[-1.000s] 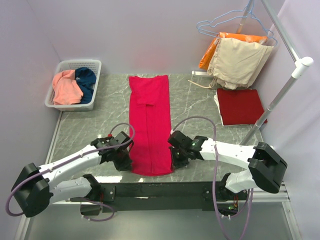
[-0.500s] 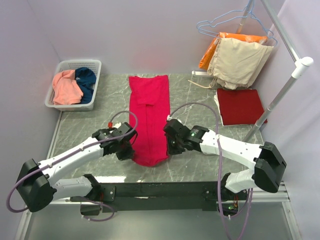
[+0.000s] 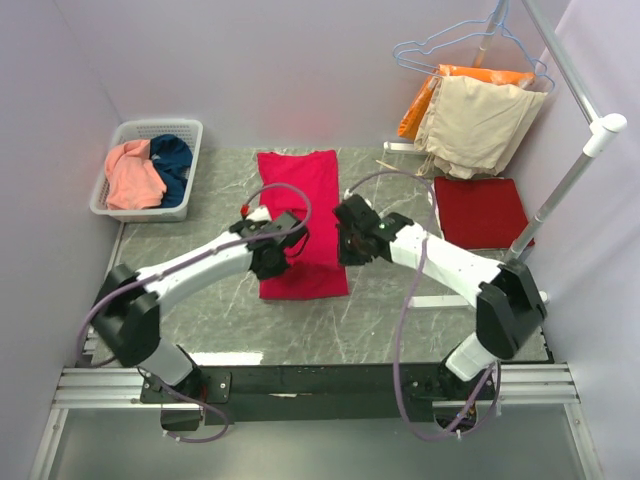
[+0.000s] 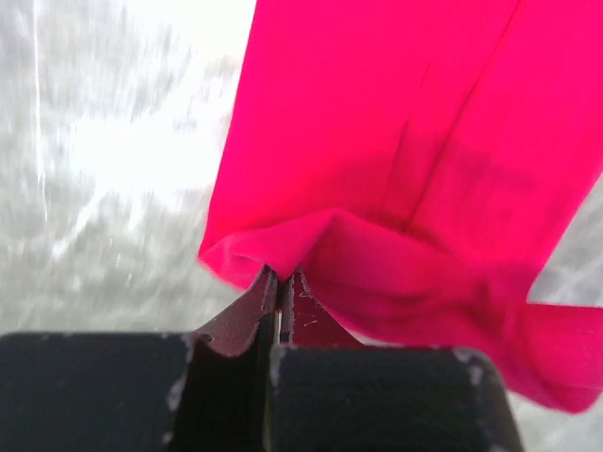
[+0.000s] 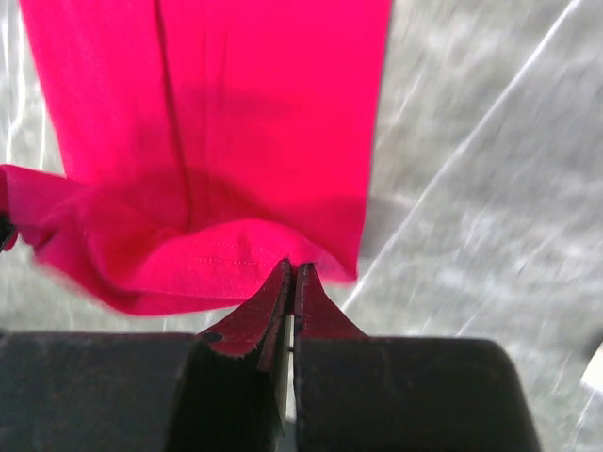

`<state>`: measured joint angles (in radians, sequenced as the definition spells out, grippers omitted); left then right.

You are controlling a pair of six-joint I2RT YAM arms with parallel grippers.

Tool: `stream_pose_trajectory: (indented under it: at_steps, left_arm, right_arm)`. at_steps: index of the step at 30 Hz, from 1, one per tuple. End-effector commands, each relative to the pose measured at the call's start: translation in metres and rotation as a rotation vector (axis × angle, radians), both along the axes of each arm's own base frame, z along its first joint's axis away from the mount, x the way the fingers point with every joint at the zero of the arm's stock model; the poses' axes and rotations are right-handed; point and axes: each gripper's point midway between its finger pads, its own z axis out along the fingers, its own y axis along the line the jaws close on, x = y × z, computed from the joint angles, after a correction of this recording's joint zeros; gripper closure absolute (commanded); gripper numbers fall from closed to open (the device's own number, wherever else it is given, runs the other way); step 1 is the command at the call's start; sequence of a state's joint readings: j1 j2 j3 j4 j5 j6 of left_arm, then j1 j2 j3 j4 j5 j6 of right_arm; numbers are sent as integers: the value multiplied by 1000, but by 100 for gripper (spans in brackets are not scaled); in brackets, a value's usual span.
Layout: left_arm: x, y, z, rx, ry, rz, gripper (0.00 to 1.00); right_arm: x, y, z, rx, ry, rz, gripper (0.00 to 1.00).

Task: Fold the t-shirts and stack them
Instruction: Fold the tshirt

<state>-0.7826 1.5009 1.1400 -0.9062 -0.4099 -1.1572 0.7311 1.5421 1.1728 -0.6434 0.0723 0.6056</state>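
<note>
Crimson t-shirt [image 3: 298,200]: long narrow strip down the middle of the table [image 3: 380,320]. Its far end is near the back edge and its near end is doubled back over the strip.
Left gripper [image 3: 270,260] is clamped tight on the hem's left corner and right gripper [image 3: 350,245] on its right corner. Both wrist views show the jaws pinched on cloth.
The held hem is lifted off the layer below and sags between the two grips.
Cloth is a soft matte knit. A stitch line shows along the hem at the right grip, and a lengthwise fold ridge runs down the strip.
Table top is glossy grey marble-look with white veins.
Dark red t-shirt [image 3: 480,212] is folded into a flat square at the right edge, well apart.
Salmon-pink t-shirt [image 3: 133,178] and navy-blue t-shirt [image 3: 176,160] lie crumpled side by side in a white lattice plastic basket [image 3: 160,124] at the back left corner.
Beige garment [image 3: 480,125] and orange garment [image 3: 420,105] hang on wire hangers [image 3: 440,45] over the back right corner, next to a white pole [image 3: 560,190].
</note>
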Motion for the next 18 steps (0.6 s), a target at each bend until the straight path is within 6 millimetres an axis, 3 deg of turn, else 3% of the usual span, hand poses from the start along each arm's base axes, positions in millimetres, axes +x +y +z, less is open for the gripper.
stream_pose_trajectory:
  at_steps: [1,2,3,4,5,7,11,13,14,18]
  left_arm:
    - [53,11,12,170,-108,27,99]
    - [65,8,18,183,-128,26,99]
    - [72,9,17,204,-131,33,99]
    - [80,12,9,236,-117,38,99]
    - [91,11,14,248,-140,41,99]
    - [109,13,8,268,-138,54,99]
    - [133,23,-5,285,-116,66,99]
    - [145,28,-10,282,-108,77,99]
    - [149,30,-12,286,-103,67,99]
    - [173,30,-19,268,-97,51,99]
  right_arm:
    - [53,1,13,-10,-86,-25,100]
    - [59,2,5,-24,-73,-22,100]
    - [69,2,9,-17,-81,-34,100]
    - [74,4,7,-17,-81,-33,100]
    - [79,4,-1,-29,-65,-34,100]
    - [94,5,1,-25,-73,-48,100]
    - [118,7,-10,-31,-48,-61,100]
    - [133,11,-4,-20,-64,-66,100]
    - [137,8,-14,-34,-41,-72,100]
    - [162,12,-9,-17,-51,-84,100]
